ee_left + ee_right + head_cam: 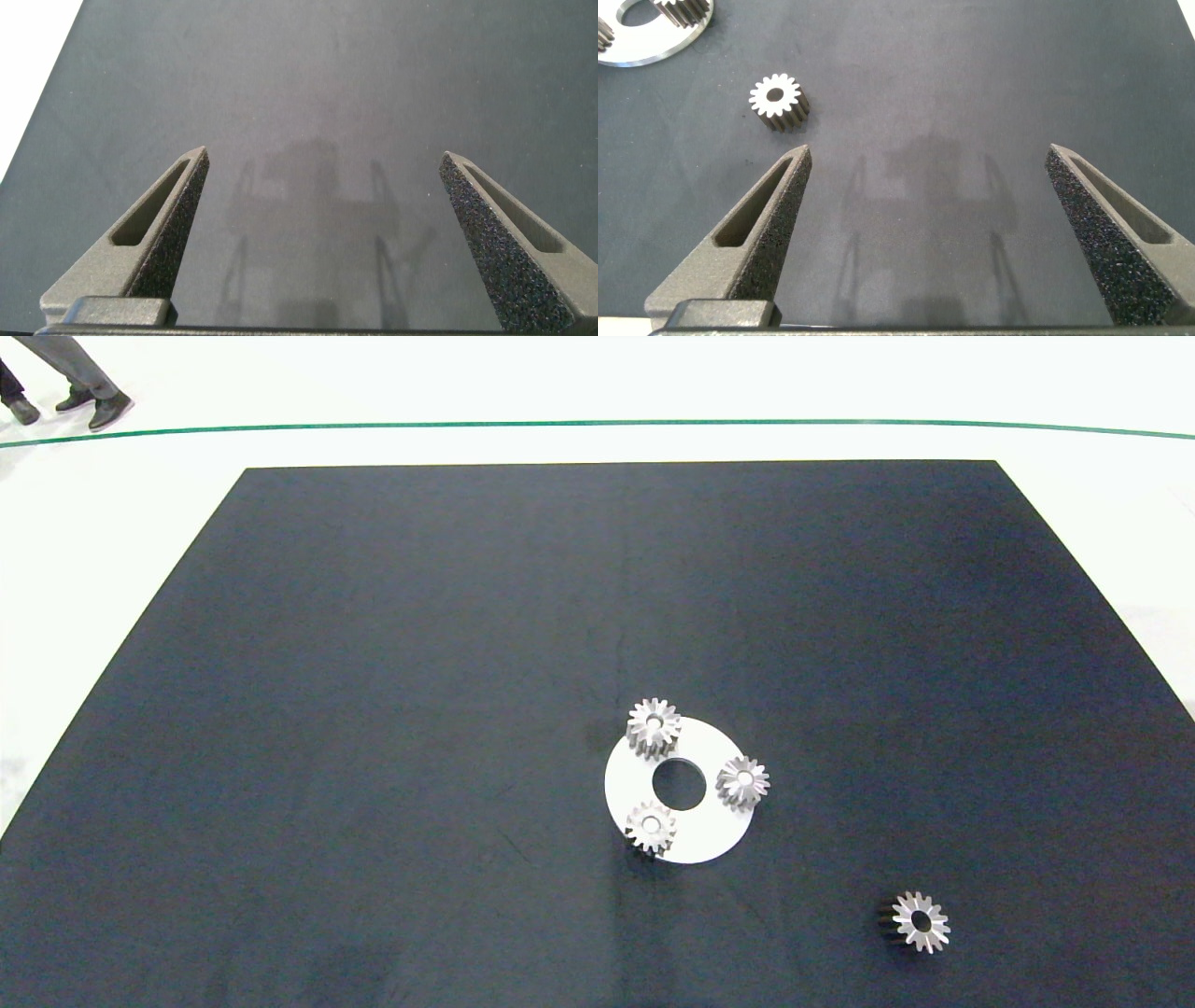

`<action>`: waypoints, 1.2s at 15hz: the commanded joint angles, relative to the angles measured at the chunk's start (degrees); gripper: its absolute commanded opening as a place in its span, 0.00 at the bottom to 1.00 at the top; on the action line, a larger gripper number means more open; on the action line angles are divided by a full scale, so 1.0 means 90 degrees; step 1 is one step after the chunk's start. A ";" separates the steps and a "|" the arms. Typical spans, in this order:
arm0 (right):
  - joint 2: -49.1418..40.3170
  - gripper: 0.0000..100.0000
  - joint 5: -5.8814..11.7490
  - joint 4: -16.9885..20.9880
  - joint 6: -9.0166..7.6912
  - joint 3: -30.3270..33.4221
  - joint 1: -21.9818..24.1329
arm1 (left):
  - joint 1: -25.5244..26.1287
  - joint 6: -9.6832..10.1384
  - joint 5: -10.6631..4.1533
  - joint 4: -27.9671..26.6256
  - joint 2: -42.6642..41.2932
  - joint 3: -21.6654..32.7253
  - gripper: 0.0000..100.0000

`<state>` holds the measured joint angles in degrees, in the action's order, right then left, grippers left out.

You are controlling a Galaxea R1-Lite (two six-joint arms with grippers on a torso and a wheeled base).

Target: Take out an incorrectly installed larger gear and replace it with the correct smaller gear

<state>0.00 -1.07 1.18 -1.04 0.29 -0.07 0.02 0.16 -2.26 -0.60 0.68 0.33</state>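
Nothing is swapped yet: the larger gear (653,725) sits on the white disc (714,835), the smaller gear (920,921) lies near the worktop's (373,709) near right corner, and both the left pincer (323,201) and the right pincer (926,196) gape empty.

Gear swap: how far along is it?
Nothing looks done. Three gears sit on the white ring plate, the larger gear among them at its far edge. The smaller gear lies loose on the black mat. Left gripper and right gripper are open, holding nothing. Removal and replacement both remain.
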 commanded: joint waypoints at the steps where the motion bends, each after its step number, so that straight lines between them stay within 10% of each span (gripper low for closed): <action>1: 0.0078 1.00 0.0002 0.0005 0.0008 0.0007 0.0028 | 0.0007 0.0002 -0.0003 -0.0002 0.0168 0.0002 1.00; 6: 0.0645 1.00 0.0148 0.0474 -0.0061 0.0446 0.0067 | -0.0159 -0.0008 -0.0003 -0.0529 0.1037 0.1096 1.00; 9: 0.1465 1.00 0.0041 0.1646 -0.0256 0.1911 0.0018 | -0.0120 -0.0018 -0.0003 -0.2199 0.2688 0.3645 1.00; 13: 0.3105 1.00 -0.0076 0.1675 -0.0842 0.3014 0.0008 | -0.0061 -0.0037 -0.0003 -0.3703 0.4914 0.6331 1.00; 18: 0.4639 1.00 -0.0047 0.1890 -0.0988 0.4723 -0.0402 | 0.1902 -0.0027 -0.0121 -0.4543 0.7239 0.8792 1.00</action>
<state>33.62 -1.67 16.94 -9.17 36.51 -1.29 8.77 -0.07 -2.54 -36.94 51.79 69.05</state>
